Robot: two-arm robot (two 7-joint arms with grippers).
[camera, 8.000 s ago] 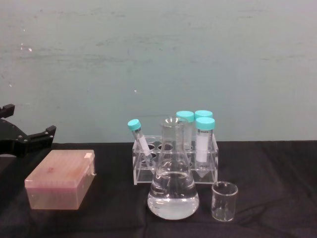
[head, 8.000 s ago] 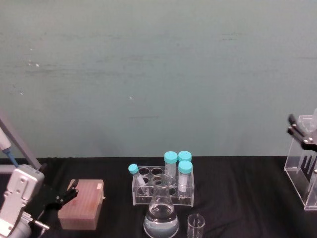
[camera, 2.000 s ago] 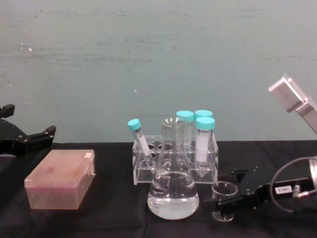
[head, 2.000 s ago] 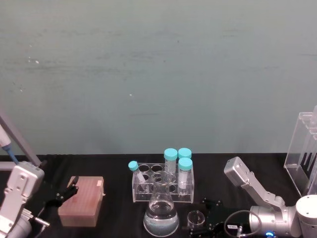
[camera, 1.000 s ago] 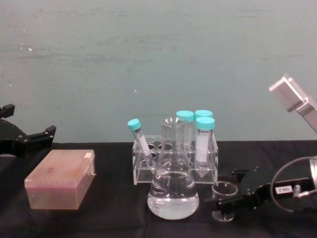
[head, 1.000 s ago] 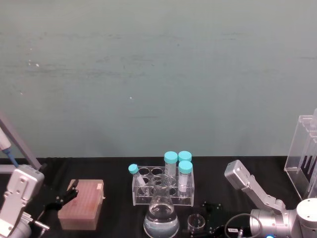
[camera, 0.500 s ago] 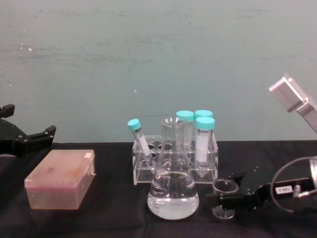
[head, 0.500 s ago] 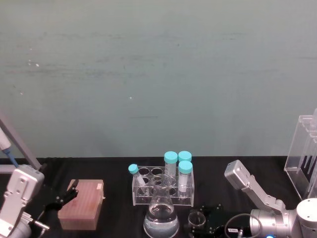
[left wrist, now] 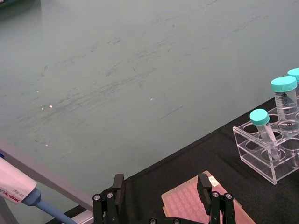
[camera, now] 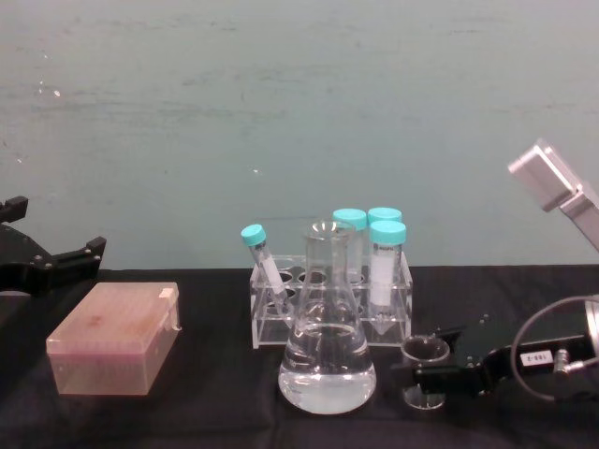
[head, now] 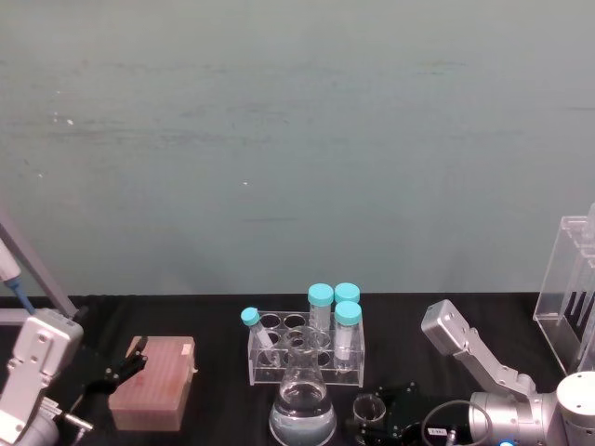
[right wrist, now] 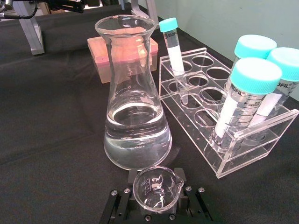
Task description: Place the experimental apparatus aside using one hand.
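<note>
The small beaker (camera: 425, 351) is clamped between the fingers of the right claw (right wrist: 155, 201), near the front edge of the surface (camera: 215, 402), just beside the conical flask (camera: 327, 360). The left claw (left wrist: 160, 184) is parked at the left edge, fingers spread apart.

In the head view the lower edge cuts off the flask's (head: 302, 413) base and much of the right pincer (head: 370, 423), and the right edge crops the acrylic stand (head: 563, 299). In the chest view that pincer hides the beaker's (camera: 426, 350) middle, and the left pincer (camera: 62, 224) runs off the left edge.
</note>
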